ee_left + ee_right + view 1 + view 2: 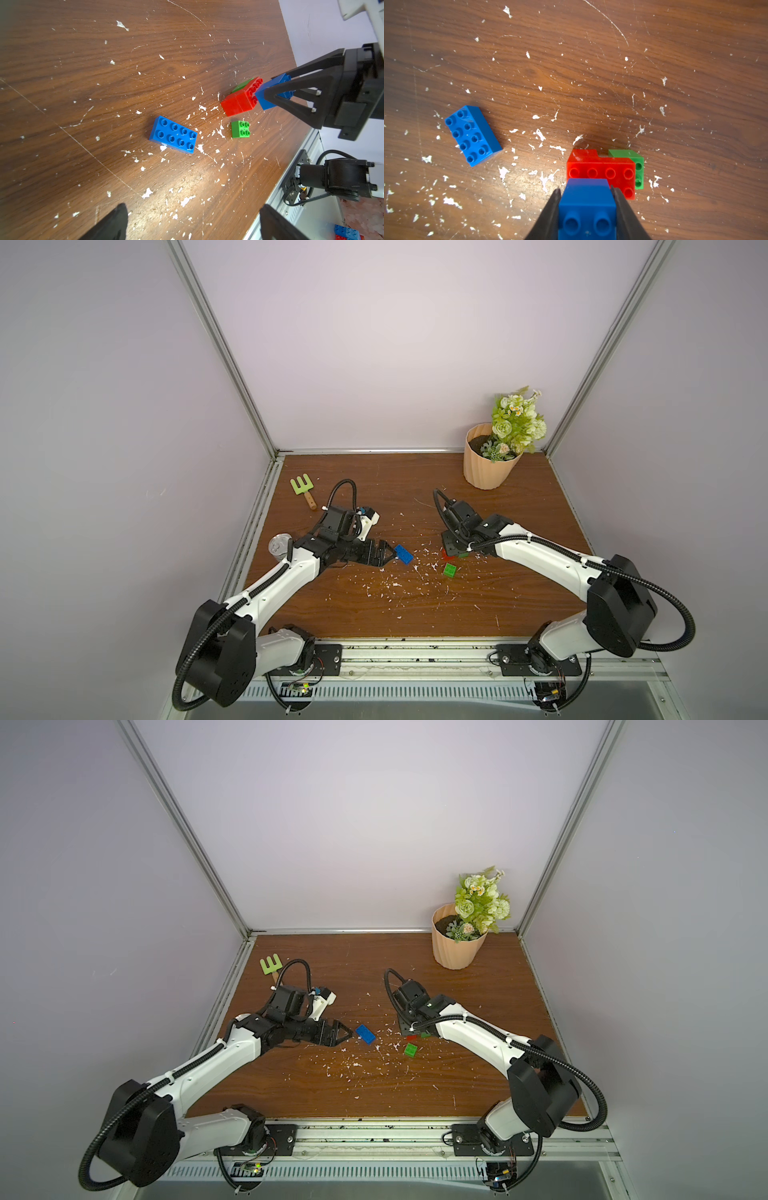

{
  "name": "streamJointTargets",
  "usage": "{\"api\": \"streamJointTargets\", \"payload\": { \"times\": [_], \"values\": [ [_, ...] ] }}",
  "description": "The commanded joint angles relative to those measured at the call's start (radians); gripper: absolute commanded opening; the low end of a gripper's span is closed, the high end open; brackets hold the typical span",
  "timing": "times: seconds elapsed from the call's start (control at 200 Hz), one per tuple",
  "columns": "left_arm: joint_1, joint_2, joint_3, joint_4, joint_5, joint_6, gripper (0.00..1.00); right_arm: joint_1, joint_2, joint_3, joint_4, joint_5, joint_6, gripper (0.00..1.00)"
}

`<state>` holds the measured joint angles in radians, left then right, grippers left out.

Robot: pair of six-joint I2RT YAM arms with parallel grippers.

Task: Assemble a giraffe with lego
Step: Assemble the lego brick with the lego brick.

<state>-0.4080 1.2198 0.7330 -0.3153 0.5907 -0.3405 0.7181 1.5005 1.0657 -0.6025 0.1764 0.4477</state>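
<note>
My right end effector [585,188] pinches the small blue brick [586,205]; I should line it squarely over the studs of the red brick [600,172], then press straight down.

Our wooden table [415,614], flecked white, bears an oblong blue brick [403,554], a square green brick [449,570], a red-and-green stack [600,166], a toy rake [300,486], a flowerpot [486,468].
</note>
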Motion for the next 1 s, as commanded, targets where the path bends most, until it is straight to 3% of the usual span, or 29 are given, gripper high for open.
{"api": "streamJointTargets", "payload": {
  "times": [0.0, 0.575, 0.996],
  "values": [
    [-0.010, -0.016, -0.005, -0.013, -0.009, 0.005, 0.99, -0.002, 0.020, 0.021, -0.003, -0.003, 0.015, 0.26],
    [-0.011, -0.020, -0.005, -0.016, -0.017, 0.006, 1.00, -0.002, 0.062, 0.047, -0.027, -0.007, 0.024, 0.26],
    [-0.011, -0.018, -0.005, -0.017, -0.019, 0.006, 1.00, -0.003, 0.071, -0.068, 0.012, -0.035, 0.065, 0.27]
  ]
}}
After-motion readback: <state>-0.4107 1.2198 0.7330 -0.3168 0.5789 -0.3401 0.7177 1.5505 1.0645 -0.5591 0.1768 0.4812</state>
